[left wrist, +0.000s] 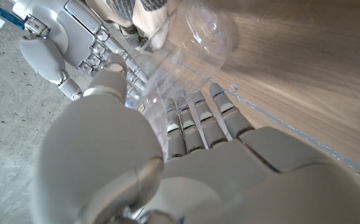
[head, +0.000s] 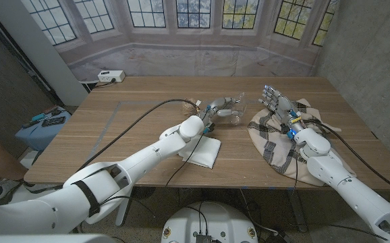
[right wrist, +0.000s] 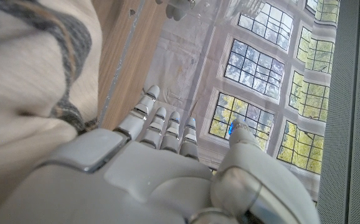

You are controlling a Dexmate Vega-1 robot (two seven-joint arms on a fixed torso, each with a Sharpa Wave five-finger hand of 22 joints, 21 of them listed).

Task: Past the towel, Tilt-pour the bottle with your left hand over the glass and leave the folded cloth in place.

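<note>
the left hand (head: 216, 110) grips the clear bottle (head: 232, 108), fingers (left wrist: 195, 121) wrapped around it, tilted beside the glass (head: 241, 113) past the white folded cloth (head: 205, 151). the right hand (head: 279, 108) hovers over the patterned towel (head: 276, 138), fingers spread.

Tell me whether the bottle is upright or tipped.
Tipped: the left hand holds the clear bottle lying sideways toward the glass.
</note>
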